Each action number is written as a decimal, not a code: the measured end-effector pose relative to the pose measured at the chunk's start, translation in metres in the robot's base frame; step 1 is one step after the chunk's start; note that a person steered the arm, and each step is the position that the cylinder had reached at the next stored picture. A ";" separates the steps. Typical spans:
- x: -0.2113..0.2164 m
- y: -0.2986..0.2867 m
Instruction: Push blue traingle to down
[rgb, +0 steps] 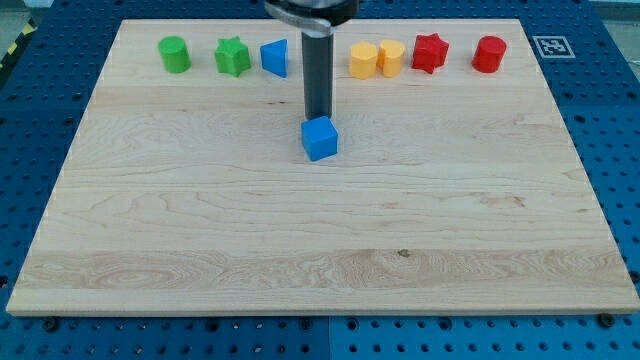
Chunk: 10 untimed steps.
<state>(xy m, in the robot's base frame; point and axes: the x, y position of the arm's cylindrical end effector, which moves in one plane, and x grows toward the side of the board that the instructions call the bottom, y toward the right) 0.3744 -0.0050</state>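
Note:
The blue triangle (275, 57) lies near the view's top edge of the wooden board (200, 230), between the green star (232, 56) and my rod. My tip (318, 115) stands right of and below the triangle, apart from it. The tip sits just above the blue cube (320, 138) in the view, touching or nearly touching its top edge.
A green cylinder (175, 54) lies at the top left. Two yellow blocks (363, 60) (391, 58), a red star (430, 52) and a red cylinder (489, 54) form a row at the top right. Blue pegboard (610, 120) surrounds the board.

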 end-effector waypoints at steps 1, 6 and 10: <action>-0.034 0.000; -0.122 -0.084; -0.082 -0.072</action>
<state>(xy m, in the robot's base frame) 0.2924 -0.0767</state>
